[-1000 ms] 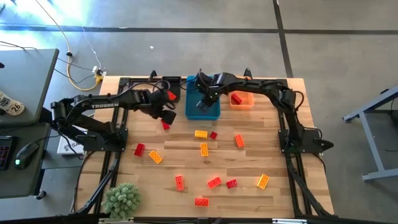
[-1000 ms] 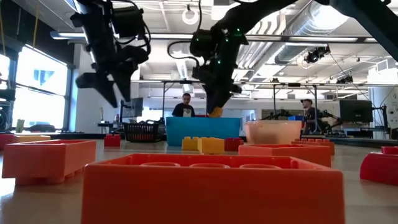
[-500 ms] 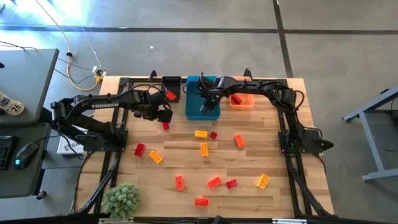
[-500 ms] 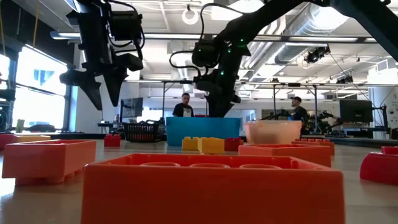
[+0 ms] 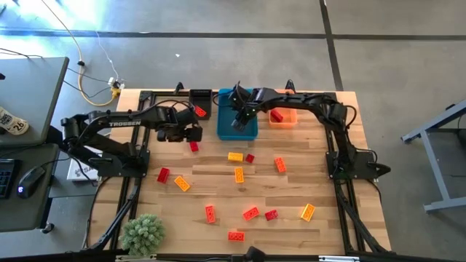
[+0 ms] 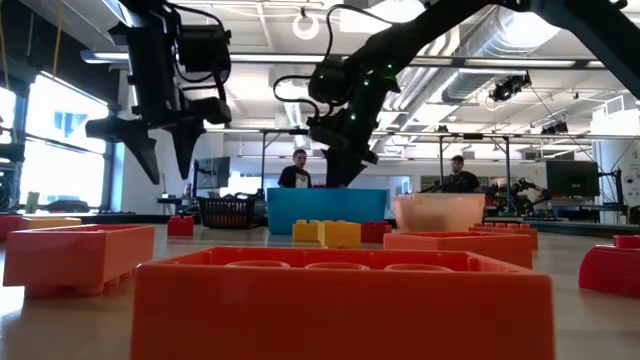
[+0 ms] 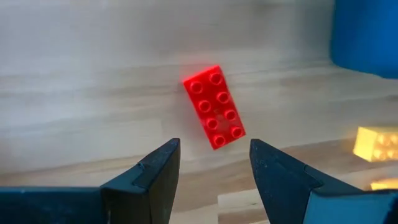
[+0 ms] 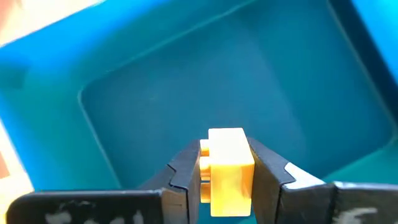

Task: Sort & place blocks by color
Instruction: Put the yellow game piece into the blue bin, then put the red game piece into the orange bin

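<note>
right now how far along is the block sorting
Early. Done: a red block lies in the black bin and another in the orange bin. In hand: the right gripper holds a yellow block over the blue bin; the left gripper hangs open above a red brick. Left: about a dozen blocks on the table.

The word "TROSSEN" stands in white capitals along the dark upper link of the left arm (image 5: 127,122), readable in the high view. A white tag (image 5: 11,121) on the grey desk at the table's left carries dark digits that look like "26", though they are too small to be sure. A white sheet (image 5: 81,172) under the left arm's base bears dark print, too small to read. No other lettering is legible.
</note>
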You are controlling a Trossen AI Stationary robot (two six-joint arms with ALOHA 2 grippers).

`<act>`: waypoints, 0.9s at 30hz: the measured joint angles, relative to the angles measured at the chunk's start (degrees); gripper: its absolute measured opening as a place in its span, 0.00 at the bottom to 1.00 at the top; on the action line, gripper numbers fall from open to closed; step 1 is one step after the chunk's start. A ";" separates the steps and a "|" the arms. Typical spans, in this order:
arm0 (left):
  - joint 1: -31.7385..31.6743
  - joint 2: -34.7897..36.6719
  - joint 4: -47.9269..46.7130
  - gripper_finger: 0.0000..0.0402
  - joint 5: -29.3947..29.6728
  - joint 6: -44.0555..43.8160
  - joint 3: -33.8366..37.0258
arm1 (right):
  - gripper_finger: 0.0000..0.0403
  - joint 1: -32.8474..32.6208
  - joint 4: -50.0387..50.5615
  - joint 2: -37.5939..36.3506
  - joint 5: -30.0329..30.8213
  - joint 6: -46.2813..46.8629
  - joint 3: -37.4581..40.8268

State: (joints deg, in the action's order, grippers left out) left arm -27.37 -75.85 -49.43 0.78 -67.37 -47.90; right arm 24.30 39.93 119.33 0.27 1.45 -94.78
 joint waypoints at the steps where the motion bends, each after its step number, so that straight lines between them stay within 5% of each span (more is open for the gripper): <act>1: 0.27 -0.42 0.16 0.46 -0.09 -1.31 0.00 | 0.21 0.30 -0.08 0.00 -0.19 -1.00 0.00; 17: 2.42 -10.45 7.68 0.46 1.12 -12.68 -0.02 | 0.42 2.33 -1.24 0.00 0.53 -13.00 0.00; 27: 2.42 -14.86 8.30 0.46 1.82 -13.53 -0.18 | 0.43 2.31 -1.74 0.00 -0.11 -14.59 0.00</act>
State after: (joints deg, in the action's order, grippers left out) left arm -24.95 -90.71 -41.13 2.61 -80.90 -48.09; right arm 26.61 38.20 119.33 0.16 -13.15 -94.78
